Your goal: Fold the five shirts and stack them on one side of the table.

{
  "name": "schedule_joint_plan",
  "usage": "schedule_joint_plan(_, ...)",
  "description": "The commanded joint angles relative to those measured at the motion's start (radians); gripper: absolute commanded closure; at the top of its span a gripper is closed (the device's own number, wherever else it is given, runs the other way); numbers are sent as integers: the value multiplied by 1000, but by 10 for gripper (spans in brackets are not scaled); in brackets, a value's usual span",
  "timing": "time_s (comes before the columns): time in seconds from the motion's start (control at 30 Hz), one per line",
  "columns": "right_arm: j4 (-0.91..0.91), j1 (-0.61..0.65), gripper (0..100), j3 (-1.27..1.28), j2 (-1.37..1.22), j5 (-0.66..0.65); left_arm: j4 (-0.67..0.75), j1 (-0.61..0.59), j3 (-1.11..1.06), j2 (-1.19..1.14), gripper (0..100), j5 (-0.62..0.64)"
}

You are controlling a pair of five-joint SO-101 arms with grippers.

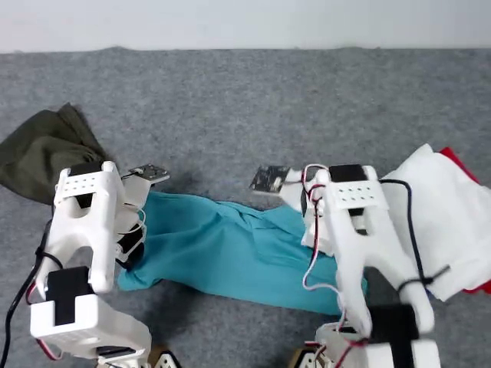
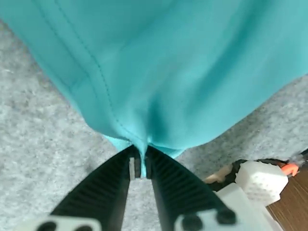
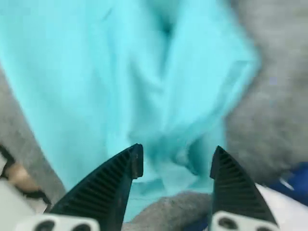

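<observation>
The teal shirt (image 1: 238, 253) is lying crumpled across the lower middle of the high view, looking light and limp. The left gripper (image 2: 139, 166) is pinching its stitched hem; the right gripper (image 3: 175, 163) is hovering half open over it, likely needing a hemmed edge too.

In the high view the left arm (image 1: 103, 238) covers one end of the teal shirt (image 1: 230, 253), and the right arm (image 1: 357, 245) covers the other. The picture's edge cuts off the olive shirt (image 1: 38, 153) and the white shirt (image 1: 445, 215). The red shirt (image 1: 460, 165) beneath the white one shows only as slivers. In the right wrist view the teal cloth is blurred and its folds cannot be read.
</observation>
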State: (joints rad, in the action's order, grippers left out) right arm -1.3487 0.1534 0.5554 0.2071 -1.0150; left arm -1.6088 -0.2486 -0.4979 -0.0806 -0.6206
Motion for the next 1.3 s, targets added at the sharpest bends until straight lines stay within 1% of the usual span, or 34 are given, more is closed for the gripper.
schedule_joint_plan(0.0, 71, -8, 757, 2, 102, 94, -2, 9, -4, 5, 985, -9)
schedule_joint_plan(0.1, 168, 8, 757, -3, 70, 173, -2, 9, -4, 5, 985, -9)
schedule_joint_plan(0.27, 269, 84, 757, -29, -82, 187, -2, 9, -4, 5, 985, -9)
schedule_joint_plan(0.33, 268, 96, 757, -91, -160, 187, -2, 9, -4, 5, 985, -9)
schedule_joint_plan(0.43, 263, 97, 757, -207, -266, 232, -2, 9, -4, 5, 985, -9)
schedule_joint_plan(0.53, 199, 104, 757, -331, -363, 236, 2, 9, -27, 5, 985, -9)
schedule_joint_plan(0.63, 148, 113, 760, -430, -444, 235, 44, 9, -70, 5, 985, -9)
schedule_joint_plan(0.7, 133, 119, 798, -468, -483, 226, 77, 9, -101, 5, 985, -9)
schedule_joint_plan(0.73, 120, 120, 837, -477, -496, 198, 87, 9, -113, 5, 985, -9)
schedule_joint_plan(0.83, 73, 139, 986, -482, -519, 112, 97, 9, -130, 5, 985, -9)
schedule_joint_plan(0.93, 48, 137, 976, -480, -516, 109, 97, 9, -130, 5, 985, -9)
schedule_joint_plan(0.97, 47, 137, 987, -485, -513, 107, 97, 9, -127, 5, 985, -9)
schedule_joint_plan(1.13, 44, 139, 987, -480, -441, 109, 97, 3, -122, 15, 985, -9)
schedule_joint_plan(1.27, -18, 142, 987, -480, -358, 109, 78, 2, -47, 17, 985, -6)
